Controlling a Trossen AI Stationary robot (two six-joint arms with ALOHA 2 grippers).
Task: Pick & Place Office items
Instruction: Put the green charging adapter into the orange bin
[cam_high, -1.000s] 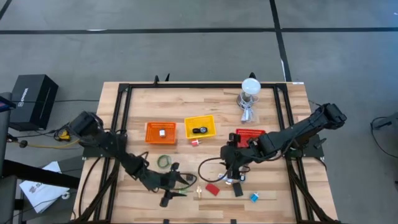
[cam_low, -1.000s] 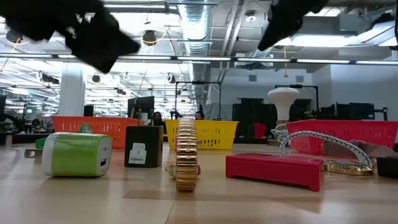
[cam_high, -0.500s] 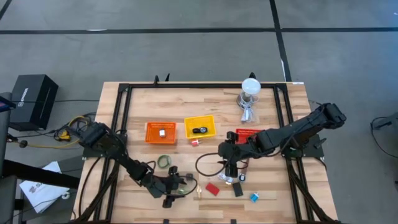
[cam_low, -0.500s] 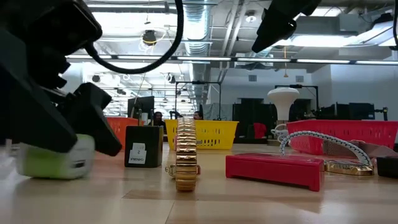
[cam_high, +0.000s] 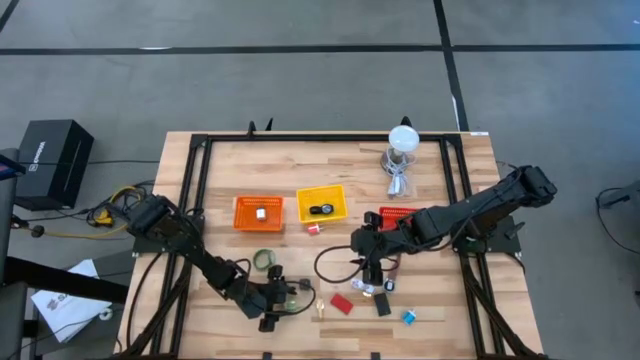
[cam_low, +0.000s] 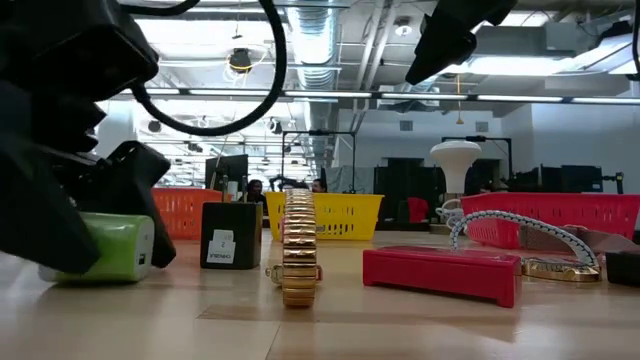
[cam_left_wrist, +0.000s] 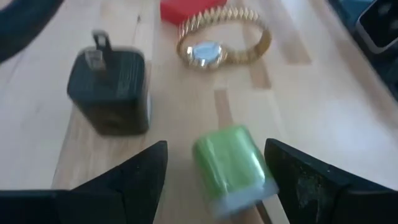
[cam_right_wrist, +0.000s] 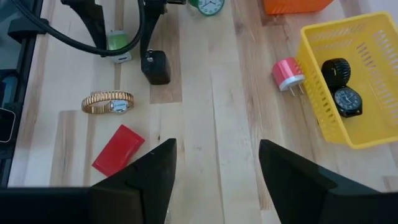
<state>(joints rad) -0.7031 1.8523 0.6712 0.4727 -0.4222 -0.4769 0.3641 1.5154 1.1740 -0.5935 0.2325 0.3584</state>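
Note:
My left gripper (cam_left_wrist: 216, 146) is open and low over the table's near middle (cam_high: 280, 302). Its fingers stand on either side of a green and white plug-in charger (cam_left_wrist: 233, 167), which lies on its side on the wood (cam_low: 100, 248). Beyond it lie a black charger (cam_left_wrist: 112, 90), a gold watch (cam_left_wrist: 221, 43) and a red block (cam_left_wrist: 183, 7). My right gripper (cam_right_wrist: 217, 146) is open and hovers above the table (cam_high: 368, 266), looking down on the same items. A pink charger (cam_right_wrist: 286, 73) lies beside the yellow bin (cam_right_wrist: 311, 93). My left gripper comes at the green charger slanting down from the table's left, one finger (cam_left_wrist: 140, 168) on each long side of it. The charger lies flat on the table. Whether either finger touches it, I cannot tell.
Orange bin (cam_high: 258, 213), yellow bin (cam_high: 322, 204) holding black watches, and red bin (cam_high: 400, 216) sit mid-table. A white round-topped stand (cam_high: 402, 140) stands at the far edge. A green round thing (cam_high: 264, 260), a blue bit (cam_high: 409, 317) and small bits (cam_high: 383, 303) lie on the near half.
My left gripper has come down toward the table's near edge and now stands around the green charger, filling the low view's left side. The charger has slid a little along the table. My right gripper has held still.

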